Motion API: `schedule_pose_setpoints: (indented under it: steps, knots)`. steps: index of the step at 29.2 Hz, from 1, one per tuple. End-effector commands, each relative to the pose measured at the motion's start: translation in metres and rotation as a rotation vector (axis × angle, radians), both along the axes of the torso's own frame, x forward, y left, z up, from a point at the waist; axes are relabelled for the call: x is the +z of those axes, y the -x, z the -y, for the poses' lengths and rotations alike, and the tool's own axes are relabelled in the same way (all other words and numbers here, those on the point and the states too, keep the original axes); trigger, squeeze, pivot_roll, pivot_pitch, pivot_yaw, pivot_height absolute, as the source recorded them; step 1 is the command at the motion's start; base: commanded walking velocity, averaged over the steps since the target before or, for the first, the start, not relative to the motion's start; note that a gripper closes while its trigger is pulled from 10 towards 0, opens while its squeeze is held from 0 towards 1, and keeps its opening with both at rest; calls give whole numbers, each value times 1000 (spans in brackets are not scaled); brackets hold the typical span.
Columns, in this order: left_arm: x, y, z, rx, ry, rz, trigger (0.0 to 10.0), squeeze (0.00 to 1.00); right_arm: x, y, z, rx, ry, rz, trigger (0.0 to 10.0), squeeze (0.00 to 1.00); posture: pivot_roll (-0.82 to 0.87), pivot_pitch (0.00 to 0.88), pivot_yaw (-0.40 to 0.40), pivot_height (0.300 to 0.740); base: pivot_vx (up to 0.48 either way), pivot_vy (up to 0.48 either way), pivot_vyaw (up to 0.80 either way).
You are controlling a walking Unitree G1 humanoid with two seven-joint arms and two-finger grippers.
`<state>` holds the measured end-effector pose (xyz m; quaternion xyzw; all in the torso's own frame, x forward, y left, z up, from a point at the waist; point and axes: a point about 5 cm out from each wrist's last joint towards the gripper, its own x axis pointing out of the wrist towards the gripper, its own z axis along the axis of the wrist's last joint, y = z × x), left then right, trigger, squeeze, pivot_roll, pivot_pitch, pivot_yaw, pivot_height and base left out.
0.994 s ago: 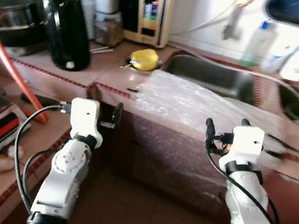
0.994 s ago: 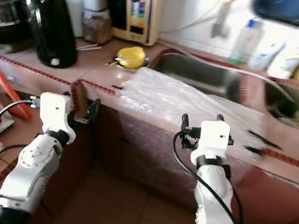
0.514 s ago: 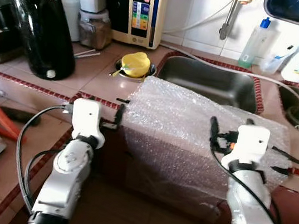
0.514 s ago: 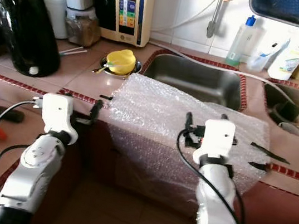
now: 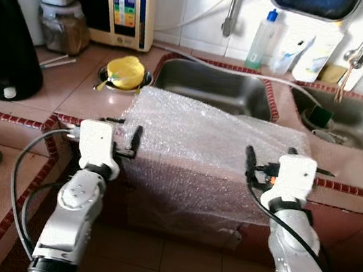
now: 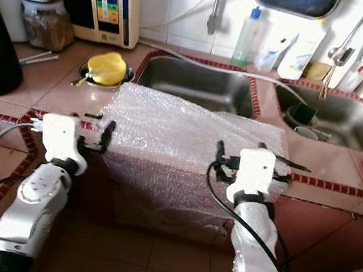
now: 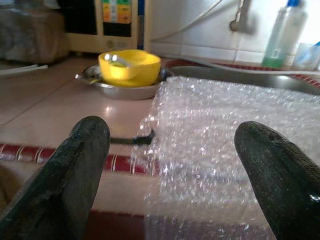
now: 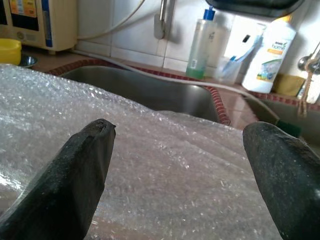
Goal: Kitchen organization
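Where the counter edge runs in front of the two steel sink basins, one sheet of bubble wrap (image 5: pixel 200 146) lies draped over it, its upper part flat on the tiled top and its lower part hanging down the cabinet front; the plastic is clear, pebbled with small bubbles, and glints white. Both grippers are raised at the counter edge. The left gripper (image 7: pixel 170 175) has its two blunt, matte black fingers spread wide apart, holding nothing, pointed at the sheet's left edge. The right gripper (image 8: pixel 187 185) is likewise spread with nothing between its fingers, above the sheet's right part.

Behind the wrap, the left sink basin (image 5: pixel 209 85) and the right sink basin (image 5: pixel 354 121) are smooth metal, set in a pinkish tiled counter (image 5: pixel 52 89) trimmed with red-and-white border tiles. One yellow bowl (image 7: pixel 129 66) sits in a shallow steel dish (image 7: pixel 125 90) left of the sinks. One black kettle (image 5: pixel 0 47) stands further left. A cream water purifier (image 5: pixel 123 1) with coloured buttons stands against the white tiled wall, and one clear bottle (image 8: pixel 200 47) of green liquid behind the sink.
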<state>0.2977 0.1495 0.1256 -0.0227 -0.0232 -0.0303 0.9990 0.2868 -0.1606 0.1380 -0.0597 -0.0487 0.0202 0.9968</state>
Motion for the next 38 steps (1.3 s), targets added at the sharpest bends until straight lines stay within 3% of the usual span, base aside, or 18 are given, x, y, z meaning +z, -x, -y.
schedule_pose_setpoints:
  steps: [1,12,20,27,32,38]
  knots:
    - [1,0,6,-9,17,3,10000,0,0,1,6,-11,13,-3,10000,0,-26,0,-11,740,0,0,0]
    - [0,-1,0,24,11,-10,10000,0,1,-1,4,3,15,2,10000,0,-18,0,-14,740,0,0,0]
    - [6,2,6,-59,29,29,10000,0,14,1,0,29,46,59,10000,0,-20,0,-11,740,0,0,0]
    - [9,3,5,-55,40,40,10000,0,16,1,1,39,56,65,10000,0,-20,0,-11,740,0,0,0]
    - [15,5,6,-67,33,64,10000,0,16,8,-6,126,31,55,10000,0,-18,0,-8,740,299,0,0]
    - [22,13,0,-67,26,71,10000,0,20,18,-1,124,59,64,10000,0,-15,0,-5,740,300,0,0]
